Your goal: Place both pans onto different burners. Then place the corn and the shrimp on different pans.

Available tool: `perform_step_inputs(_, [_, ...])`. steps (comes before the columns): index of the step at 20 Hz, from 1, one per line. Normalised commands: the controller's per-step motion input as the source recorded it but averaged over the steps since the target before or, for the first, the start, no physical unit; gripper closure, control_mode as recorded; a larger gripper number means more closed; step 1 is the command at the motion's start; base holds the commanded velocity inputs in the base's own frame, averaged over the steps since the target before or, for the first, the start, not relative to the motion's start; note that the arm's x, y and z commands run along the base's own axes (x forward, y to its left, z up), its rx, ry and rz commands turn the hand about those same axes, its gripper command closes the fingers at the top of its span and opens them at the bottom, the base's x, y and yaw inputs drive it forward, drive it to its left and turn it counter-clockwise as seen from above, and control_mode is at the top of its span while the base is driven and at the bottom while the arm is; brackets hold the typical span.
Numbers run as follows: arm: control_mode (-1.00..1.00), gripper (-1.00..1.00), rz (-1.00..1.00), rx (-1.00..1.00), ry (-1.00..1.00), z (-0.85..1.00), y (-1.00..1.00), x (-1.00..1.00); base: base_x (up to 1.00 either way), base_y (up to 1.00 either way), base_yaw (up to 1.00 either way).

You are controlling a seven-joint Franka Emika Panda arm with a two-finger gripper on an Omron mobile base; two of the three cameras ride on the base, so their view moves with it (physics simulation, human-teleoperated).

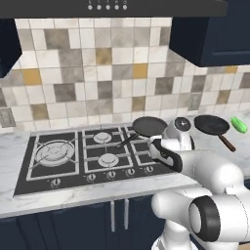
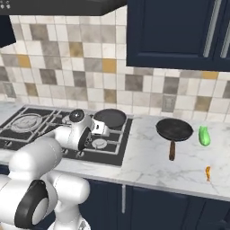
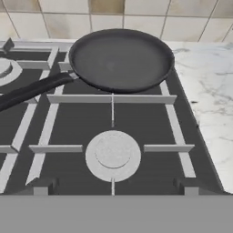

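Note:
A black pan with a long black handle point(image 3: 120, 59) rests on the rear right burner of the cooktop point(image 1: 73, 168); it shows in the base views too point(image 1: 149, 126) point(image 2: 110, 117). The other pan point(image 2: 174, 129), with a brown wooden handle, lies on the marble counter right of the cooktop point(image 1: 211, 124). Beside it is the green corn point(image 2: 204, 135) point(image 1: 239, 124), and the orange shrimp point(image 2: 208, 173) lies nearer the counter's front edge. My gripper point(image 2: 100, 129) hovers over the front right burner point(image 3: 113, 154), just in front of the black-handled pan, open and holding nothing.
A large multi-ring burner point(image 1: 54, 151) takes the cooktop's left side, with two small burners point(image 1: 102, 137) in the middle. Knobs point(image 1: 111, 174) line the front edge. Tiled wall behind, hood point(image 1: 107, 6) above, dark wall cabinets point(image 2: 179, 33) to the right.

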Motion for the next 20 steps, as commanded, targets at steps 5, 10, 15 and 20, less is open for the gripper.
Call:
perform_step_inputs(5, [1.0,-1.0,0.0,0.0,0.0,0.0,0.0,0.0,0.0,-0.53,0.0])
perform_step_inputs(10, [1.0,-1.0,0.0,0.0,0.0,0.0,0.0,0.0,0.0,-0.55,0.0])
perform_step_inputs(15, [1.0,-1.0,0.0,0.0,0.0,0.0,0.0,0.0,0.0,-0.54,0.0])
perform_step_inputs(20, [1.0,-1.0,0.0,0.0,0.0,0.0,0.0,0.0,0.0,-0.47,0.0])
